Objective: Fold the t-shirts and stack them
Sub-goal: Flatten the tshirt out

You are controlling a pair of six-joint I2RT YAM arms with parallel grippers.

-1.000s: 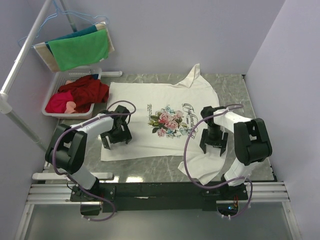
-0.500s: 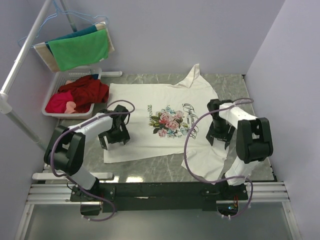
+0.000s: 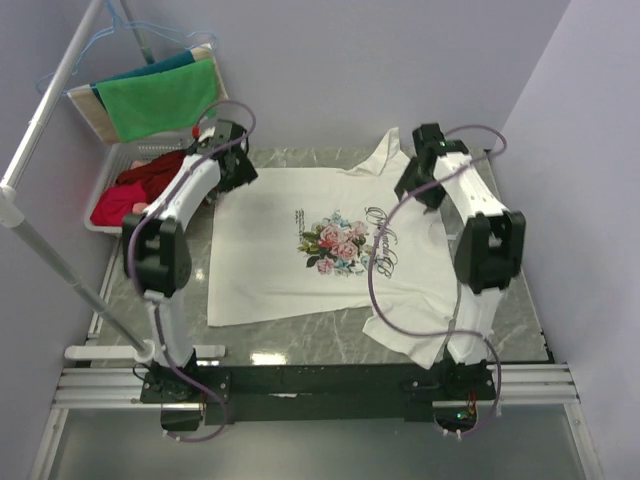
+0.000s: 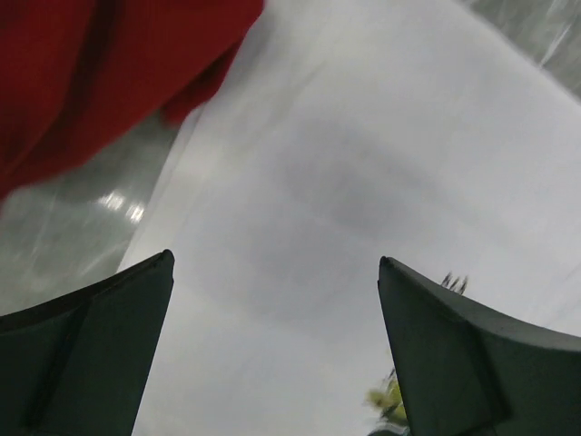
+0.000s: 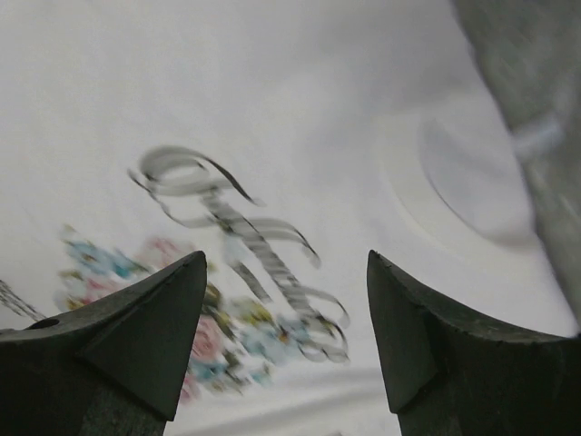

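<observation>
One white t-shirt (image 3: pixel 300 275) with a pink-rose floral print and dark script lies spread flat, print up, on the grey marble table (image 3: pixel 300 340). My left gripper (image 3: pixel 234 175) hovers open and empty over the shirt's far left corner; in the left wrist view, the left gripper (image 4: pixel 274 259) has plain white cloth (image 4: pixel 318 182) below it. My right gripper (image 3: pixel 414 186) hovers open and empty over the far right part near the raised sleeve; in the right wrist view, the right gripper (image 5: pixel 286 255) is above the script (image 5: pixel 227 213) and the collar (image 5: pixel 463 173).
A white basket (image 3: pixel 103 226) of red clothes (image 3: pixel 150 185) stands at the far left, and the red cloth also shows in the left wrist view (image 4: pixel 91 73). A green cloth (image 3: pixel 160 100) hangs on the drying rack, whose pole (image 3: pixel 50 270) slants along the left side. Walls close the back and right.
Both arms have swung from the near half of the shirt to its far edge, the left to the far left corner, the right to the far right. The shirt lies as before.
</observation>
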